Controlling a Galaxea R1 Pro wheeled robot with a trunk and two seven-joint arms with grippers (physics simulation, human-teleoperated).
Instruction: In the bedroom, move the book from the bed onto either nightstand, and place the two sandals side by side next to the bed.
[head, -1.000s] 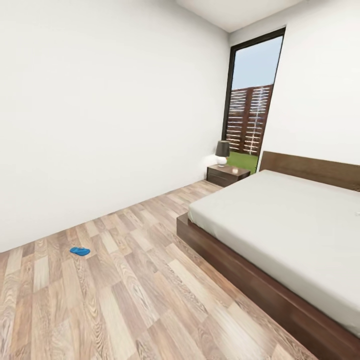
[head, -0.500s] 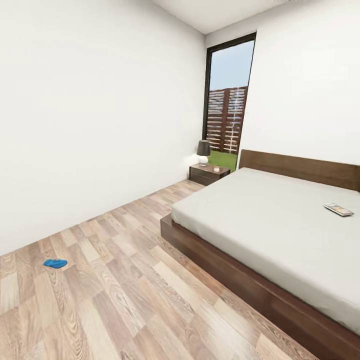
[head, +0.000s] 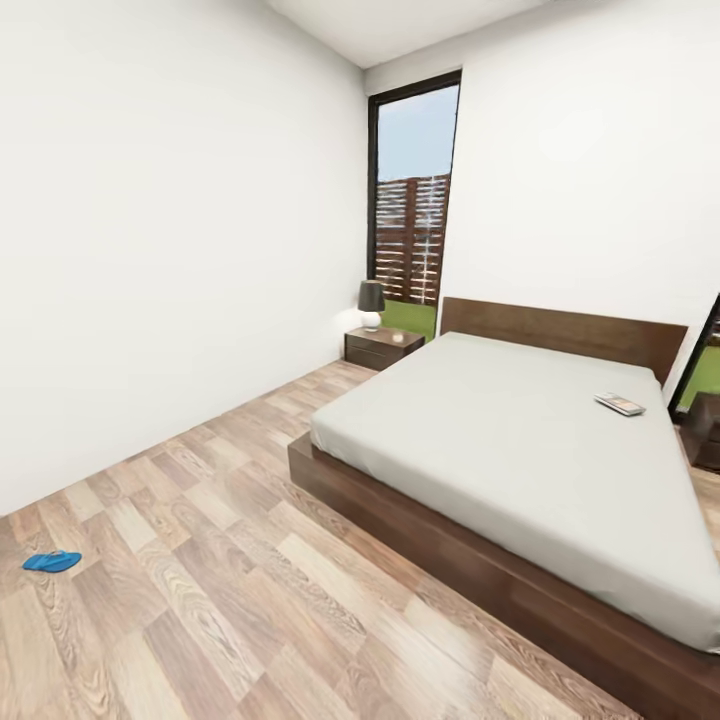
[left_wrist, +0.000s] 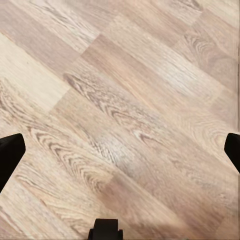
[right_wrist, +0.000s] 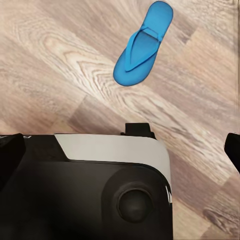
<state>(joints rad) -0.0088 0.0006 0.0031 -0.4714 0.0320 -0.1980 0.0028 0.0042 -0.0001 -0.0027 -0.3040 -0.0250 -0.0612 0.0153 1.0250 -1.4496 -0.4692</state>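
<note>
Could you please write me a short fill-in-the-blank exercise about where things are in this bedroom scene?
1. The book lies on the ____, near the headboard.
2. The lamp stands on the ____ in the corner below the window.
3. The sandal on the floor is ____ in colour.
4. In the right wrist view, a second sandal rests on the wood-plank ____.

Missing words: bed; nightstand; blue; floor

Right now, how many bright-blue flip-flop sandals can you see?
2. The first bright-blue flip-flop sandal lies on the wood-plank floor, far left in the head view. The second sandal lies near the robot's dark base. They seem separate.
</note>
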